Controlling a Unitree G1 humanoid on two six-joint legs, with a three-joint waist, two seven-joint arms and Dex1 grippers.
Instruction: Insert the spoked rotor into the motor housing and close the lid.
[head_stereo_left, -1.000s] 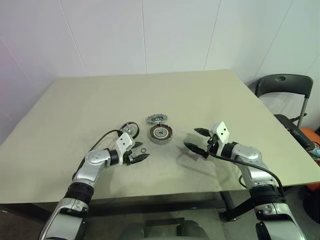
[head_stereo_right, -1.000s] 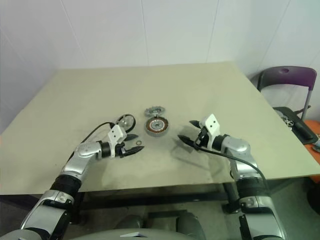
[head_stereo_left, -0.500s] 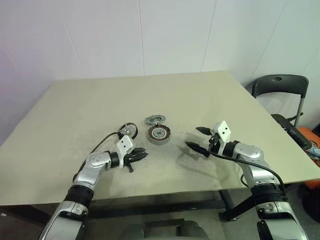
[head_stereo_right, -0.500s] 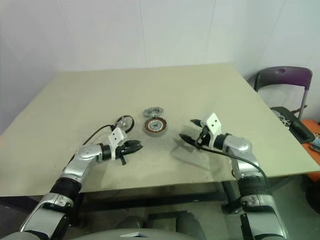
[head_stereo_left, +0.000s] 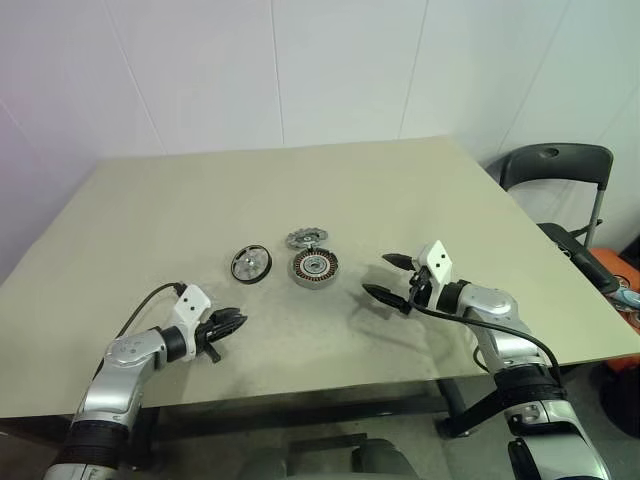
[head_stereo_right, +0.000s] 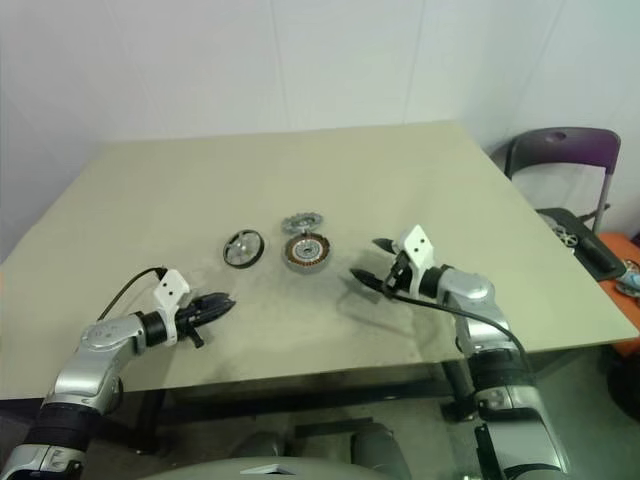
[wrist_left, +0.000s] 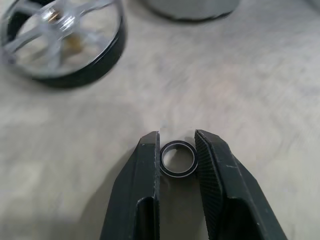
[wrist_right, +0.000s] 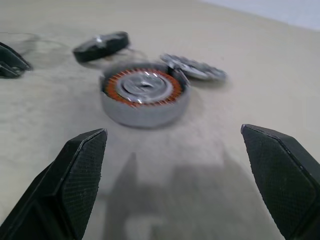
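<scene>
a: your left pincer (wrist_left: 176, 150) is pinching a small thin ring (wrist_left: 177, 159) between its fingers, low over the counter (head_stereo_left: 400, 190). the spoked wheel (head_stereo_left: 250, 264) lies flat ahead of that pincer and a little toward the middle, well apart from it.

b: and the right pincer (head_stereo_left: 389, 276)?

a: spread wide, holding nothing, and aimed at the motor housing (head_stereo_left: 314, 266), which sits just ahead of it. the notched lid (head_stereo_left: 307, 238) lies right behind the housing, touching or nearly so; you can't tell which.

b: so which step are you on?

a: by the look of it you're clearing the ring out of the way; the wheel isn't in the housing yet and the lid is off. next you'd likely set the ring down somewhere aside, then reach for the wheel by its black rim and line its hub up over the housing's centre.

b: any writing to read?

a: none that can be made out on any part.
</scene>
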